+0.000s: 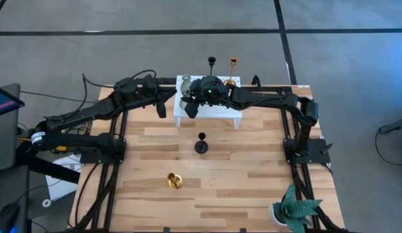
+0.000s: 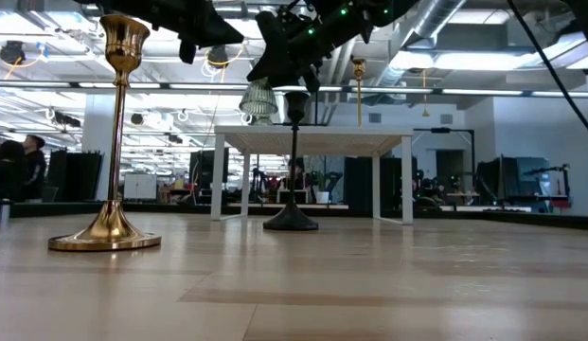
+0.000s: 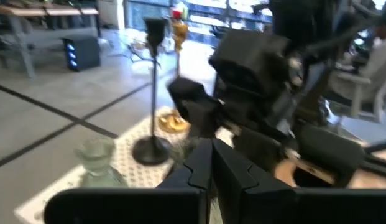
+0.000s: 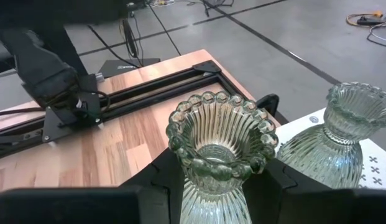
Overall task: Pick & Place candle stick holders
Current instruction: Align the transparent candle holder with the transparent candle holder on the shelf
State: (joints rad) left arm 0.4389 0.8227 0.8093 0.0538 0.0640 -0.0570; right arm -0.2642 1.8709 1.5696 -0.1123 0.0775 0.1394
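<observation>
My right gripper (image 4: 220, 186) is shut on a pale green glass candle stick holder (image 4: 220, 146), up by the left end of a small white stand (image 1: 207, 111). On the stand are a second green glass holder (image 4: 342, 140), a black one (image 1: 212, 62) and a gold one (image 1: 233, 63). Another black holder (image 1: 201, 144) stands on its round base mid-table, and another gold one (image 1: 175, 181) nearer the front. My left gripper (image 3: 211, 171) is shut and bare, hanging level just left of the stand. My right gripper pinches the green glass holder between its two fingers, one on each side of the ribbed body (image 4: 199, 199) below the beaded rim. The fingers (image 4: 160, 180) come from the table's right, slanting slightly down. The holder stands upright in the hold, lifted clear (image 2: 258, 99).
A green leafy plant in a white pot (image 1: 292, 210) sits at the near right corner. The wooden table (image 1: 252, 175) has bare boards around the two standing holders. My left arm (image 1: 90, 116) lies along the table's left side.
</observation>
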